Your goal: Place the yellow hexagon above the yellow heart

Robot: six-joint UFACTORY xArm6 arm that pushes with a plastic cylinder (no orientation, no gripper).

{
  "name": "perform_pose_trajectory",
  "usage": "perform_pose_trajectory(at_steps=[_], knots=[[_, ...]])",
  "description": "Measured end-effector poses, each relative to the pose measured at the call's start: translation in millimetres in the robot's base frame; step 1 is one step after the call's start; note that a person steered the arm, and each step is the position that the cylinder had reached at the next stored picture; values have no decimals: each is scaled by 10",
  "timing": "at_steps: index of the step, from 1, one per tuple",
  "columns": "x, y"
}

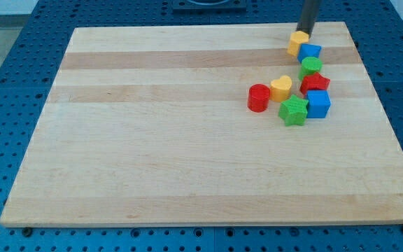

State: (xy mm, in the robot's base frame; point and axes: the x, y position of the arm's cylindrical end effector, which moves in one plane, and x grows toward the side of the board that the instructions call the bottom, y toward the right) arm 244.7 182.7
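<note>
The yellow hexagon (298, 42) sits near the board's top edge, toward the view's right, and my tip (305, 34) rests against its upper right side, touching or very nearly so. There are no fingers to report on this rig: just a plain rod, holding nothing, only able to push.

The yellow heart (281, 87) lies lower and a little to the view's left of the hexagon, with bare wood between them. So the hexagon is already above the heart, but offset to the right and fairly far up. I judge the step in hand to be nudging it down and left until it sits squarely over the heart.

From where my tip stands, a push toward the lower left should carry it the right way. I would keep the stroke short and centred on the hexagon's face, so it does not spin off sideways.

The risk is the neighbours. A blue block (310, 51) sits just beside the hexagon on its lower right, with a green block (311, 66) below that, then a red block (315, 83), a blue cube (318, 103), a green star (294, 110) and a red cylinder (259, 96) beside the heart. I would stop well short of touching the heart.
</note>
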Motion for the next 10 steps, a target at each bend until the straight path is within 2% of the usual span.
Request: perform_pose_trajectory(at_steps=[3, 5, 6, 7, 8, 9, 10], knots=[[231, -563], [710, -836], [763, -842], [757, -842], [219, -842], [-14, -612], [-22, 105]])
